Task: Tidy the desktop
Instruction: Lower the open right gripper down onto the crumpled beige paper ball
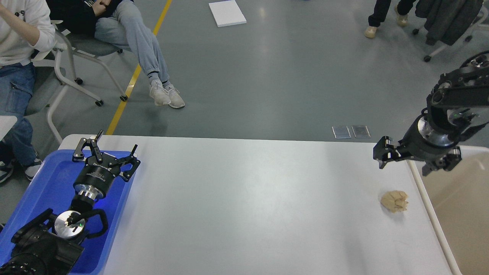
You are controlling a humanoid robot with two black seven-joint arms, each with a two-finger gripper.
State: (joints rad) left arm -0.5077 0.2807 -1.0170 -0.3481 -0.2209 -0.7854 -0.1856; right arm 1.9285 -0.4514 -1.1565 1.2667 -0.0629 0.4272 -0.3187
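Where the lower two thirds of the frame lie, the desk (244,198) spreads as a broad, smooth, light-grey slab with a rounded corner at its upper left, its far edge running straight across the middle of the picture. Its surface is almost bare (a soft sheen runs across it), apart from a crumpled tan paper ball (394,201) resting at the lower right, near the desk's right edge.

Just beyond that edge stands a cream-beige bin (454,198) with a white rim, filling the lower right corner of the frame. Above the bin's far left corner and up and slightly right of the paper ball hangs the right gripper (382,154), apart from the ball. It is seen dark and at an angle, its fingers spread wide apart, and nothing shows in its grasp.

At the lower left a blue tray (42,183) sits against the desk's left side. Over the tray's upper right part is the left gripper (109,147), its fingers (85,147) spread wide and holding nothing.

Beyond the desk is grey floor with a yellow line (133,78), two seated people at the upper left, and a white flat panel (227,12) at top centre.
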